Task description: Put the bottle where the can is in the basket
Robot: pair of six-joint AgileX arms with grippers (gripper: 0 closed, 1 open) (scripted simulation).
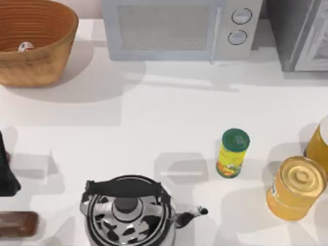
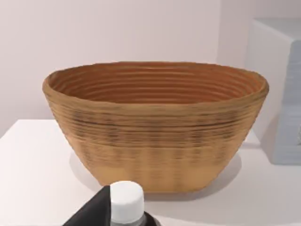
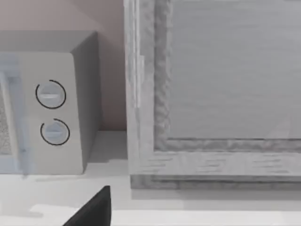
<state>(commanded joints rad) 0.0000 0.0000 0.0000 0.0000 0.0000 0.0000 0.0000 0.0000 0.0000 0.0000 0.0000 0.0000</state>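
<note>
Inside the basket (image 1: pixel 48 64), the can (image 1: pixel 25 47) shows a red label mark.

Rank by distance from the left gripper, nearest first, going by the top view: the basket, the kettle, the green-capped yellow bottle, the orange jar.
The left gripper sits at the table's left edge.
1. kettle, front, left of centre
2. basket, back left corner
3. green-capped yellow bottle, right of centre
4. orange jar, front right

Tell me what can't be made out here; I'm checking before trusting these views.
- The can: top view, mostly hidden low inside the basket; left wrist view, behind the basket wall.
- White-capped bottle: left wrist view, body cut off by the edge.
- Left gripper: cut off by the edge, fingers unreadable.
- Right gripper: likewise, right wrist view.
</note>
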